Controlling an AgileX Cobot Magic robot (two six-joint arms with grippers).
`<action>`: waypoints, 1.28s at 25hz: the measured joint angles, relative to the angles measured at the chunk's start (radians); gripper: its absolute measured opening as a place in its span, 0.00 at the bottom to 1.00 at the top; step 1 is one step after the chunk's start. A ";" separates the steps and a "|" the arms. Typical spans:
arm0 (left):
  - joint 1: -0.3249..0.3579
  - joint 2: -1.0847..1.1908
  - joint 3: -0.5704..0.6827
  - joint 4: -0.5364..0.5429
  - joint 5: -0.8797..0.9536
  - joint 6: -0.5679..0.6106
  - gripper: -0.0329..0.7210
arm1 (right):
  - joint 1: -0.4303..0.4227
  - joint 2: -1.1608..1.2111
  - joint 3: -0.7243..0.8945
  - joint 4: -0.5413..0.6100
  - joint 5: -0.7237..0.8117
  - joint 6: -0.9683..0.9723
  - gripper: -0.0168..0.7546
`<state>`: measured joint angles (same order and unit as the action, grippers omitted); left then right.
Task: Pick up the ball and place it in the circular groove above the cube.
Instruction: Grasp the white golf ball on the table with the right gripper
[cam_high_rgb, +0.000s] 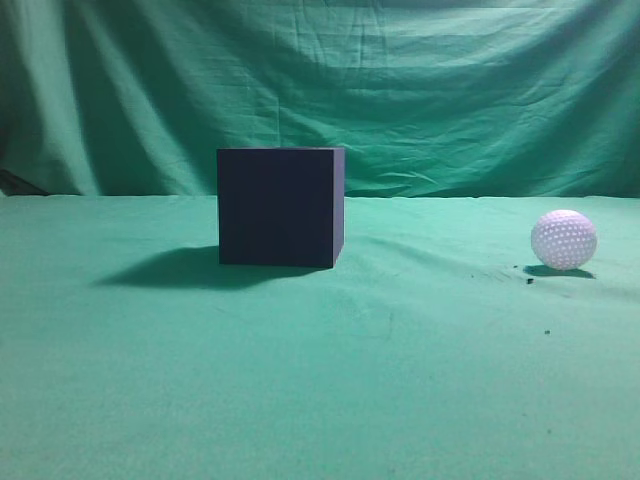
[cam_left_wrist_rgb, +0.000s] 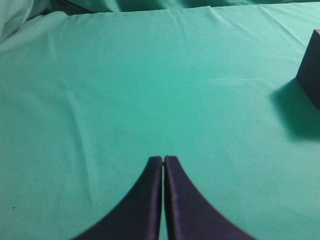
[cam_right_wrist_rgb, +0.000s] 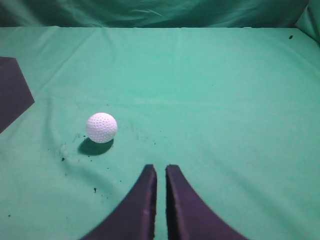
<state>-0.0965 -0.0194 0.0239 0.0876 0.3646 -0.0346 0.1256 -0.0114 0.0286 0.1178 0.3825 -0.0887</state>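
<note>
The dark navy cube (cam_high_rgb: 280, 207) stands on the green cloth left of centre; its top face is not visible from this height. The white dimpled ball (cam_high_rgb: 564, 240) rests on the cloth at the far right, well apart from the cube. In the right wrist view the ball (cam_right_wrist_rgb: 101, 127) lies ahead and to the left of my right gripper (cam_right_wrist_rgb: 160, 167), which is empty with only a narrow slit between its fingers. The cube's corner (cam_right_wrist_rgb: 12, 95) shows at the left edge. My left gripper (cam_left_wrist_rgb: 163, 159) is shut and empty over bare cloth, with the cube (cam_left_wrist_rgb: 312, 70) at the right edge.
A green cloth (cam_high_rgb: 320, 380) covers the table and hangs as a wrinkled backdrop (cam_high_rgb: 400, 80) behind it. Small dark specks (cam_high_rgb: 528, 280) lie on the cloth near the ball. Neither arm shows in the exterior view.
</note>
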 joint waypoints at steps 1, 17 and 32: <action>0.000 0.000 0.000 0.000 0.000 0.000 0.04 | 0.000 0.000 0.000 0.000 0.000 0.000 0.09; 0.000 0.000 0.000 0.000 0.000 0.000 0.04 | 0.000 0.000 0.000 0.000 0.000 0.000 0.09; 0.000 0.000 0.000 0.000 0.000 0.000 0.04 | 0.000 0.000 -0.004 0.131 -0.512 -0.012 0.09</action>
<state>-0.0965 -0.0194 0.0239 0.0876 0.3646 -0.0346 0.1256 -0.0114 0.0244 0.2490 -0.1295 -0.1012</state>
